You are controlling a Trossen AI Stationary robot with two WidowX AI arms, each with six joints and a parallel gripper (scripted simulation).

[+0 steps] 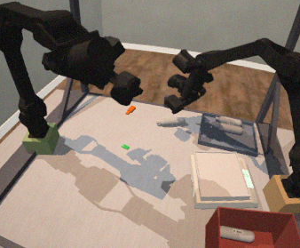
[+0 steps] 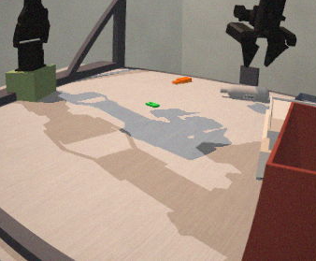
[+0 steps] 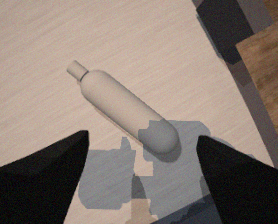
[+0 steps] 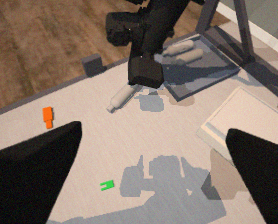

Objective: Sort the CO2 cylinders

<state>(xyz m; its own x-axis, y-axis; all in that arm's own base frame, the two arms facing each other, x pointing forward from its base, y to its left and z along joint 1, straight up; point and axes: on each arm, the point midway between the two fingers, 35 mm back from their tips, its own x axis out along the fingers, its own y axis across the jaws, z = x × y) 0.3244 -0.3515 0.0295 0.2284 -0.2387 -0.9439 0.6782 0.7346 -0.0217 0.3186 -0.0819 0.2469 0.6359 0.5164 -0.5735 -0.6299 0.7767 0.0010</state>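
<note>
A grey CO2 cylinder (image 1: 171,123) (image 2: 246,93) (image 3: 125,107) (image 4: 122,97) lies flat on the table, left of the dark tray (image 1: 235,144) (image 4: 210,75). My left gripper (image 1: 177,93) (image 2: 262,48) (image 3: 144,140) hangs above it, open and empty, fingers on either side of its rounded end in the left wrist view. Two cylinders (image 1: 228,120) (image 1: 230,129) (image 4: 186,51) lie flat in the tray. One cylinder (image 1: 237,234) lies in the red scrap bin (image 1: 256,212) (image 2: 302,183). The scale (image 1: 220,176) (image 4: 240,117) carries nothing. My right gripper (image 1: 127,89) (image 4: 155,131) is open and empty, held high over the table's back left.
A small orange piece (image 1: 130,110) (image 2: 181,79) (image 4: 47,117) and a small green piece (image 1: 125,147) (image 2: 152,104) (image 4: 106,185) lie on the table. A small dark block (image 2: 249,76) (image 4: 92,64) stands at the back edge. Frame posts rise at the table's corners.
</note>
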